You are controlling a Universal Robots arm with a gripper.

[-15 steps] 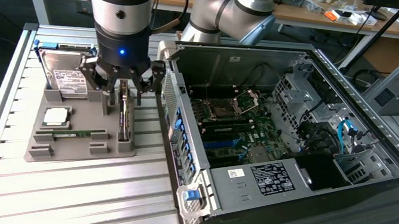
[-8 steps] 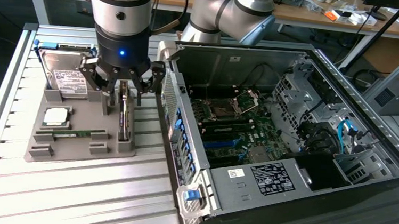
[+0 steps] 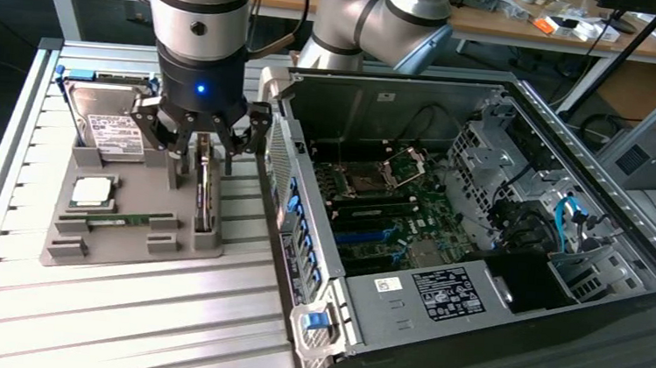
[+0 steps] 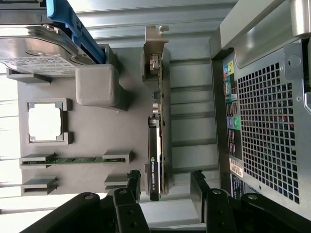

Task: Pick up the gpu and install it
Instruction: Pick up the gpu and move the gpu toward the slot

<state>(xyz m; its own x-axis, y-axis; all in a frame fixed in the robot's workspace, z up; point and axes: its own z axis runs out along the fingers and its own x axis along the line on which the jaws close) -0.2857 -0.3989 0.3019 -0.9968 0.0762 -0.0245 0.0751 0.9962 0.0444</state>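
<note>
Black gripper (image 3: 204, 143) hangs wide open over the gpu (image 3: 204, 199), one finger on each side of the card's end, clear of it. The gpu stands on edge in the grey tray (image 3: 124, 247), beside the case (image 3: 369, 108).

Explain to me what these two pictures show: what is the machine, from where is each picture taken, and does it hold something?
The machine is a robot arm with a gripper at its end. One picture comes from a camera off the arm; the other from a camera on the arm's wrist, looking past the fingers. On the slatted table lies a grey tray with computer parts: a hard drive, a processor chip, a memory stick and the gpu, standing on its edge. Beside the tray is an open computer case. The gripper is open, its fingers on either side of the gpu, so nothing is held.
</note>
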